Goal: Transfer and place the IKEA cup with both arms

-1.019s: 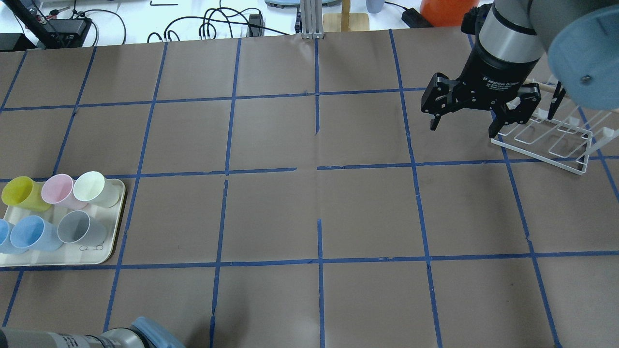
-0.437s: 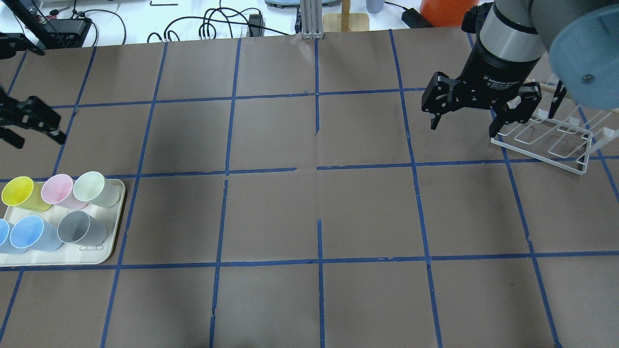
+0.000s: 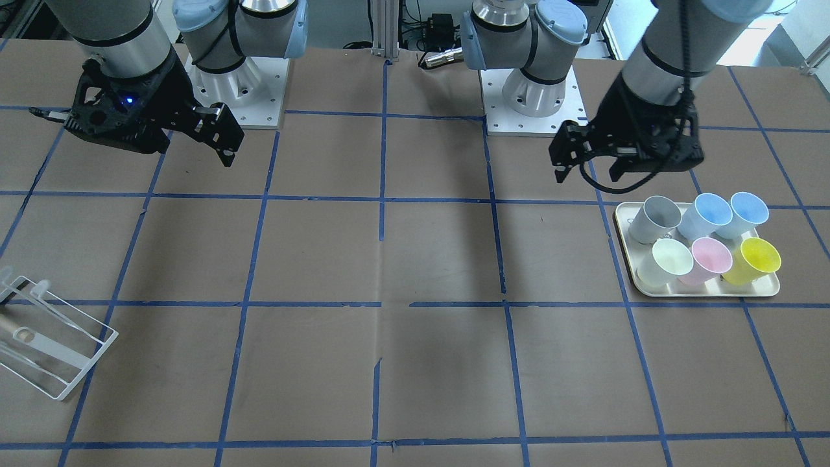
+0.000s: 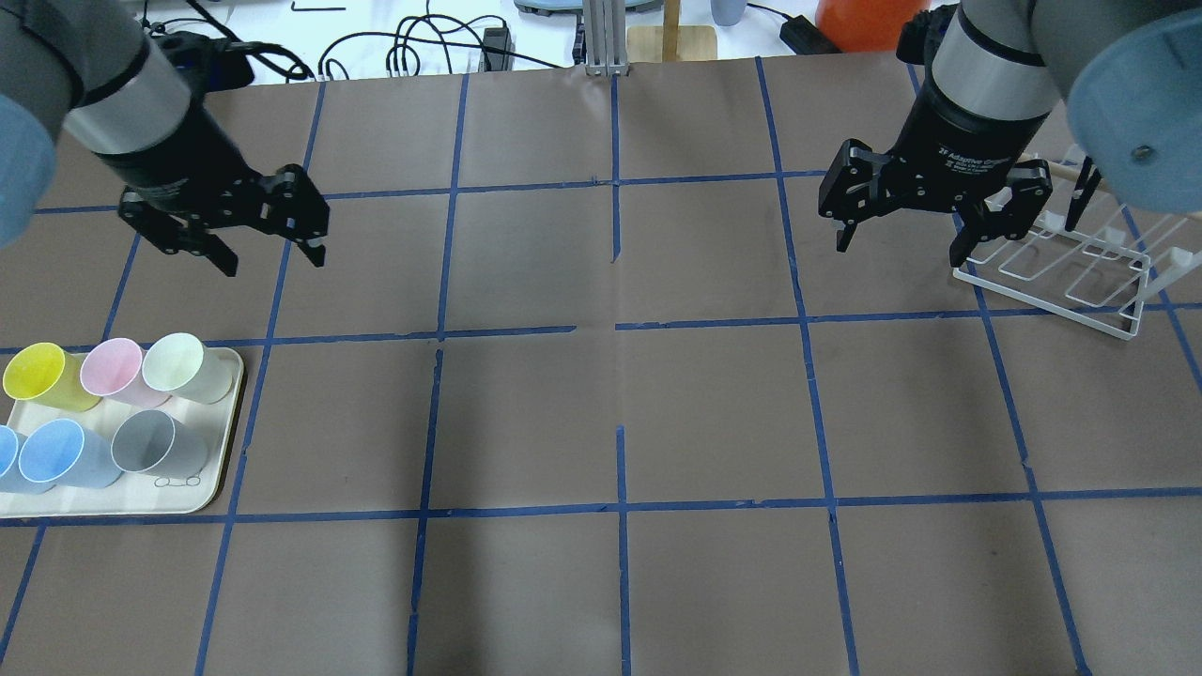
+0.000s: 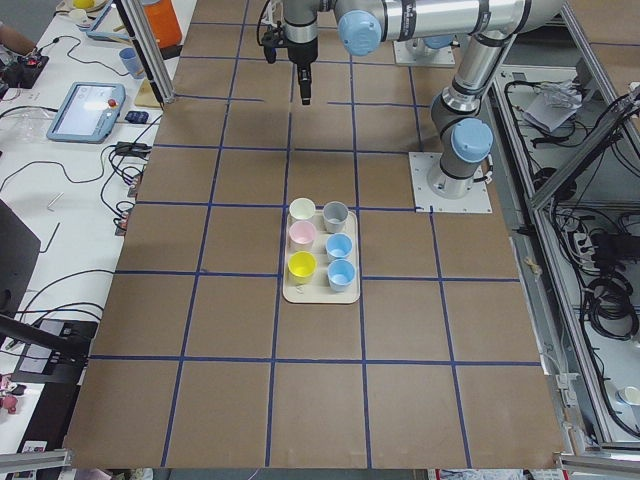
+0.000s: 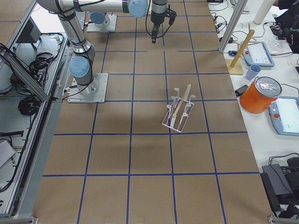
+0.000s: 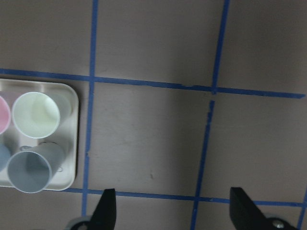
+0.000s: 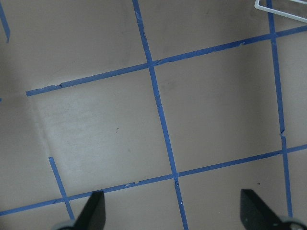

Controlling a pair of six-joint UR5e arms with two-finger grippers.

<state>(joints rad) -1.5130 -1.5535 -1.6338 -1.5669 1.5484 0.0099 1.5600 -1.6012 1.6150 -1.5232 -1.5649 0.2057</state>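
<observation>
Looking down past my left jaws (image 4: 270,246), I see the tray (image 4: 222,451) of cups sits nearer to my body and a bit out to the side of them. The IKEA cup (image 4: 58,453), pale blue, stands upright in the tray's near row, beside the grey cup (image 4: 158,444). I cannot tell it from its blue twin for sure. My left jaws are wide open and hold nothing. Much farther away, my right jaws (image 4: 900,233) hang by the white rack (image 4: 1071,277), wide open and empty too. The left arm is nearer.
</observation>
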